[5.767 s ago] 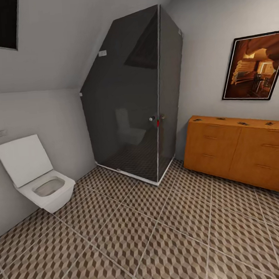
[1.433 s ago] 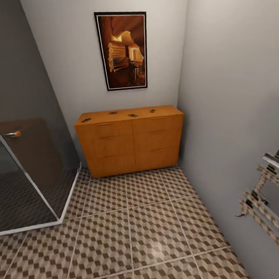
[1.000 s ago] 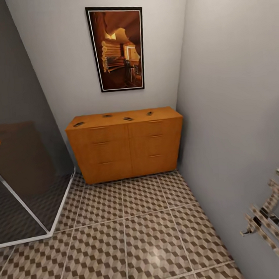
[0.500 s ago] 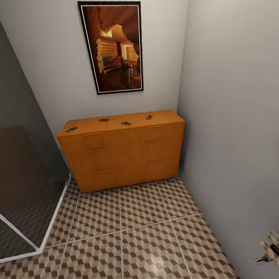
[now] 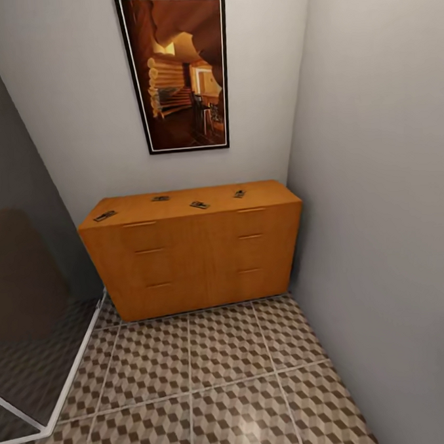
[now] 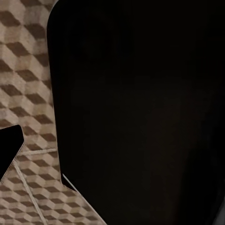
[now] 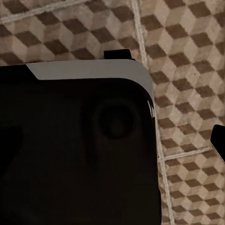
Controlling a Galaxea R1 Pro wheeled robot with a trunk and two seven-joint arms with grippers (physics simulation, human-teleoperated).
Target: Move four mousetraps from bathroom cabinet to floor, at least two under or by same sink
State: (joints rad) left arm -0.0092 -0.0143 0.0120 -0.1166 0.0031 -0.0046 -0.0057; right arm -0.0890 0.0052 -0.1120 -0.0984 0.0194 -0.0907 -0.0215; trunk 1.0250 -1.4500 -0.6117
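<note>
Four tiny flat dark-brown mousetraps are seen lying on top of the low orange-brown wooden cabinet, well apart in a loose row: one at the left end, one left of centre, one near the middle, one toward the right. None is picked up yet, so the task is judged barely begun: all four remain to be carried to the cube-patterned tiled bathroom floor, two of them by a sink. Dark robot bodywork, probably, blocks both wrist views over that floor; whether either pincer is wide or closed cannot be told.
</note>
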